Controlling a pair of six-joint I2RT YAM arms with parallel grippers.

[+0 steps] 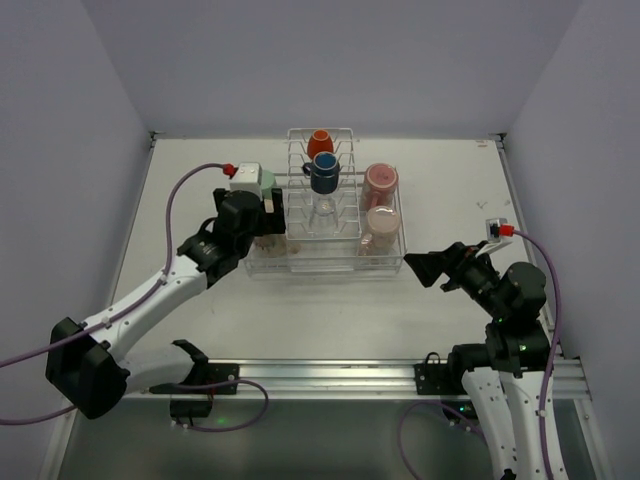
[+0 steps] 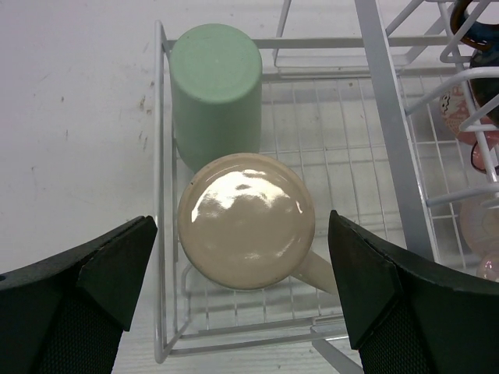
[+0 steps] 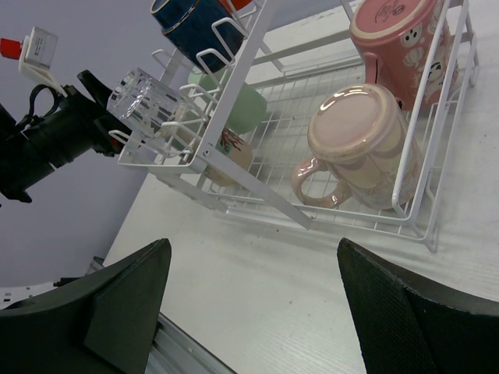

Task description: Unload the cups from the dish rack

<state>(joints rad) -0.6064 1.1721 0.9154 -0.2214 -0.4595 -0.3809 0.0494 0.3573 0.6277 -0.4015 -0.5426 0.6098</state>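
Overhead, left claw (image 2: 242, 269) wide open, empty, over cream mug (image 2: 246, 220) standing base-up, right claw (image 3: 261, 300) open, empty.

White matte bench (image 1: 200, 320), a few small dark scuffs (image 2: 143, 101). Plain pale lavender-grey back wall (image 1: 330, 60), left wall (image 1: 60, 150) and right wall (image 1: 590, 150) box it in. Silver metal rail (image 1: 330, 372) runs along the near edge. Light is soft and even.

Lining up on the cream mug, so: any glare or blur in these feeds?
Left wrist: glare washes the upturned base of the cream mug, rim sharp. Right wrist: mild sheen on the nearer pink mug, nothing blurred. Top external: soft, even light on the dish rack.
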